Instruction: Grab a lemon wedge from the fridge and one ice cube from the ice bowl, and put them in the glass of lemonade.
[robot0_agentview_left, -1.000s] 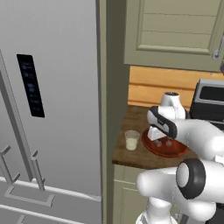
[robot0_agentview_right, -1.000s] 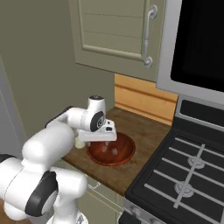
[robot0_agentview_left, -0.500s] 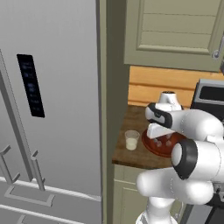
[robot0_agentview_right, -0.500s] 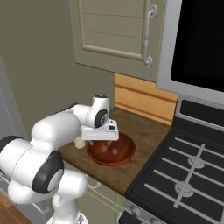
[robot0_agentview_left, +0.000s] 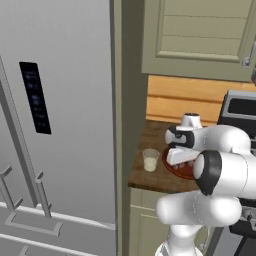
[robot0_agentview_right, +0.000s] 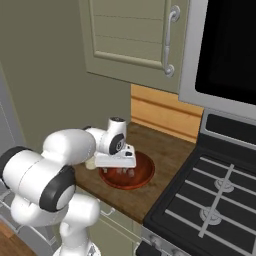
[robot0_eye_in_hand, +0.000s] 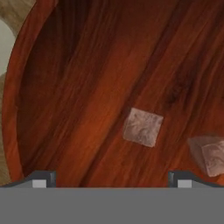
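My gripper (robot0_eye_in_hand: 111, 180) hangs open just above the reddish-brown ice bowl (robot0_eye_in_hand: 65, 87), pointing down into it. One ice cube (robot0_eye_in_hand: 142, 127) lies on the bowl's floor between and just ahead of the fingertips (robot0_eye_in_hand: 41, 179), and a second cube (robot0_eye_in_hand: 210, 155) lies off to one side. In the left base view the gripper (robot0_agentview_left: 180, 161) covers part of the ice bowl (robot0_agentview_left: 184, 172), and the glass of lemonade (robot0_agentview_left: 150, 160) stands just left of it. The grey fridge (robot0_agentview_left: 60, 110) stands shut on the left. The lemon wedge is out of view.
The bowl (robot0_agentview_right: 142, 175) sits on a narrow wooden counter (robot0_agentview_right: 170, 155) between the fridge's side panel and a black stove (robot0_agentview_right: 210, 200). A beige wall cabinet (robot0_agentview_right: 135, 35) hangs above, and a microwave (robot0_agentview_right: 225, 50) sits over the stove.
The hand has sunk a little closer to the bowl and the arm's elbow has swung forward. The jaws have stayed open.
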